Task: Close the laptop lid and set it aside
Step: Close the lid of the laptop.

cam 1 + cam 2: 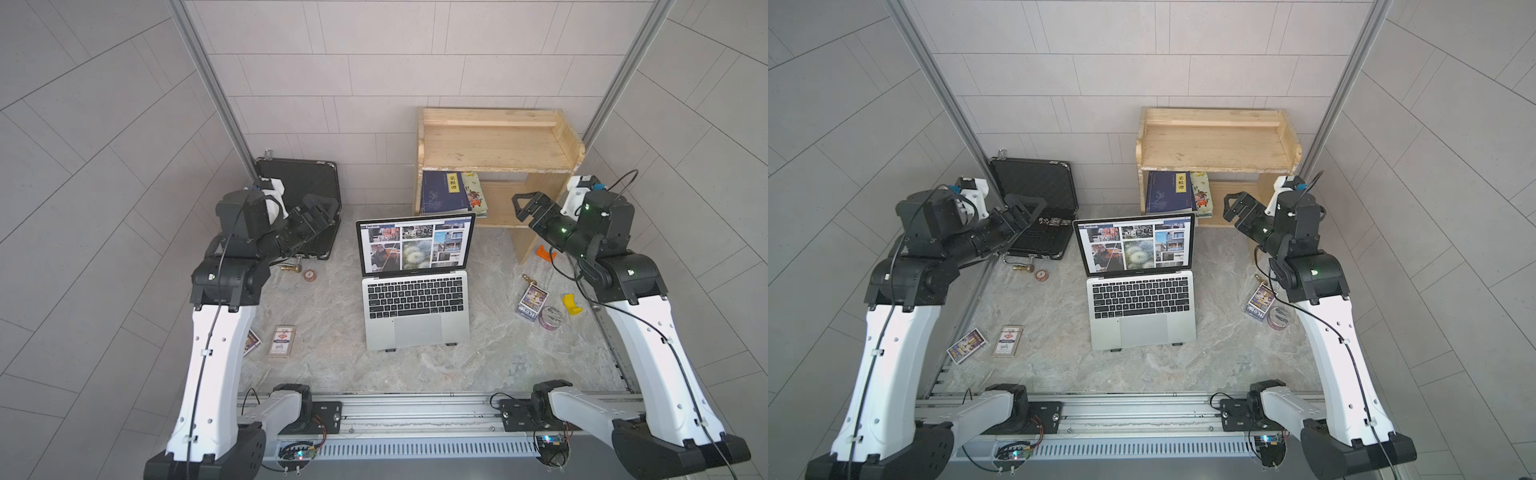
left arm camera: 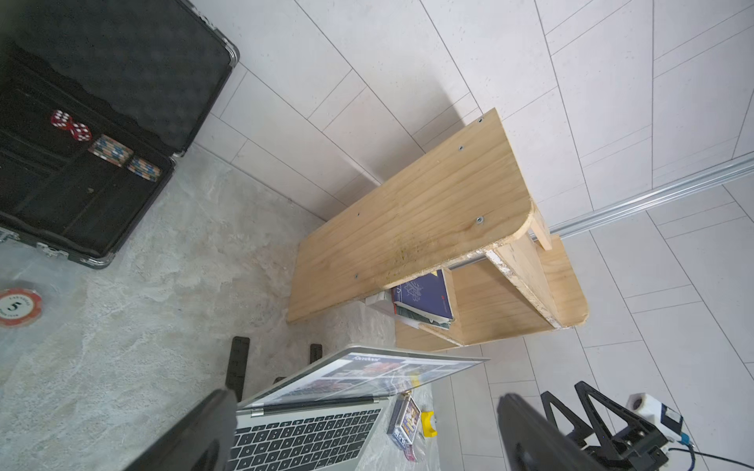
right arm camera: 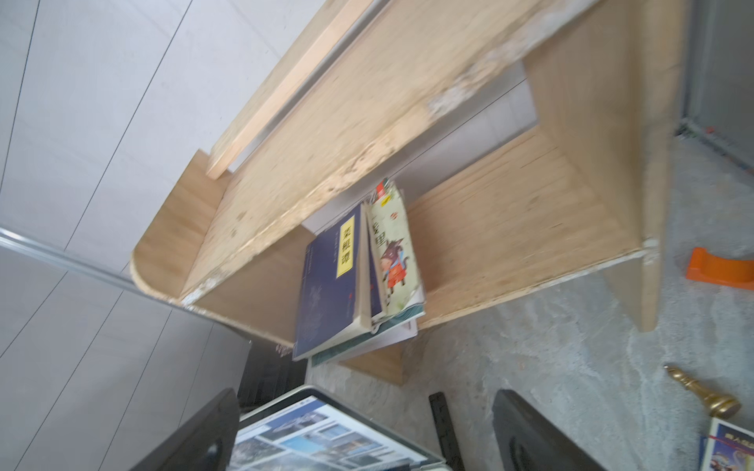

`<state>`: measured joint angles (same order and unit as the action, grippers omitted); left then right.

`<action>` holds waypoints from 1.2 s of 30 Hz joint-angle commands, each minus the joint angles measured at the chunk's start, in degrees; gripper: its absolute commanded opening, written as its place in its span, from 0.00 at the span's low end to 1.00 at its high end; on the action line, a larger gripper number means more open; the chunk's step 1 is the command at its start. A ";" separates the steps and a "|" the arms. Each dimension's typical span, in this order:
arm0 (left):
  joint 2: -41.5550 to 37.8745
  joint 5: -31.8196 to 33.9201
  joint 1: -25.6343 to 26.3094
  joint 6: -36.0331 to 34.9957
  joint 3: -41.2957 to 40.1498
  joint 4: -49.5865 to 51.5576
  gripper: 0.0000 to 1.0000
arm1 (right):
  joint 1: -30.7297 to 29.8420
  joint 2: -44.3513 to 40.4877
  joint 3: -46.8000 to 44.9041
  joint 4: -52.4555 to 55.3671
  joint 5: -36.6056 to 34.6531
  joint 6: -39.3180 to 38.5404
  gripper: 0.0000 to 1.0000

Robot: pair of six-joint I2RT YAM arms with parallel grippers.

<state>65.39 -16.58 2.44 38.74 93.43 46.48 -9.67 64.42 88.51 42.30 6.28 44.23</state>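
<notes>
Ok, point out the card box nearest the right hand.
The colourful card box beside the purple tape roll, on the laptop's right; the red-and-white box and the other colourful box lie on its left.

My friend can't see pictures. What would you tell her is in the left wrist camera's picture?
An open silver laptop, its lid raised and screen lit, sits on a grey stone-patterned table, seen past the open left gripper. Beyond it stand a wooden shelf holding books and an open black case with red dice inside.
</notes>
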 commanded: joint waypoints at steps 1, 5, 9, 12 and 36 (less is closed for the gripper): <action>2.46 -3.74 0.25 1.35 2.13 5.79 1.00 | -2.53 2.52 4.12 5.30 2.13 -0.55 1.00; 3.15 -2.95 0.26 0.82 1.46 5.32 1.00 | -5.35 5.07 6.02 5.36 1.24 -1.69 1.00; 4.30 -2.49 0.35 0.27 1.20 4.76 1.00 | -7.03 7.44 6.67 4.59 -0.13 -2.76 1.00; 5.37 -2.30 0.61 -0.06 1.68 4.75 1.00 | -7.82 8.76 6.68 3.65 -0.07 -3.32 1.00; 14.04 10.49 11.00 -6.66 7.39 7.41 1.00 | -12.37 18.10 11.04 4.22 -4.96 -10.40 1.00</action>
<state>78.56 -7.77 12.91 34.20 98.87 52.51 -21.61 82.11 98.24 45.89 2.61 35.42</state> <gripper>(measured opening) 0.999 0.999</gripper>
